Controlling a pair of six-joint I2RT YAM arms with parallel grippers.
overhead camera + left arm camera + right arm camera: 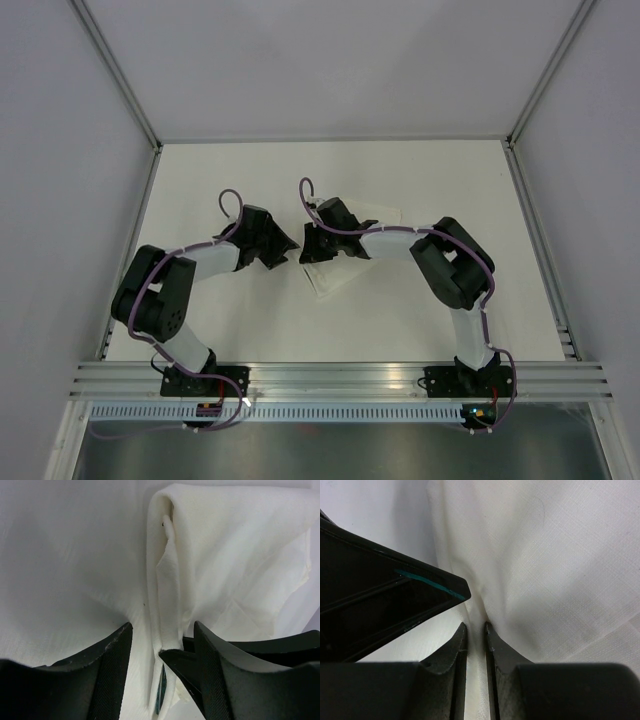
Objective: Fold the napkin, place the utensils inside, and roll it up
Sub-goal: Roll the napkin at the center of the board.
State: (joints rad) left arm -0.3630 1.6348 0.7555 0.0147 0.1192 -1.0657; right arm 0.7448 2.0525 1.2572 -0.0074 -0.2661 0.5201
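Table [220, 180], white and walled on three sides, carries everything, with both arms bent inward so that their heads meet near its middle. The left arm [160, 295] curls in from the left and the right arm [450, 265] from the right.

Between and under the two heads lies the napkin [333, 280], white on white and hard to pick out from above. It is partly doubled over, with one long folded edge standing up as a soft ridge. The rest spreads flat and creased toward the right arm.

The left gripper [162, 625] stands spread, one finger on each side of that ridge. Whether its pads touch the cloth I cannot tell.

The right gripper [475, 626] comes in from the opposite side, fingers nearly pressed together. It pinches the near end of the ridge, and a thin band of cloth shows in the narrow gap.

A sliver of the dark teal utensil [161, 692] peeks out beneath the fold, just below the right gripper's tips; the rest is hidden.
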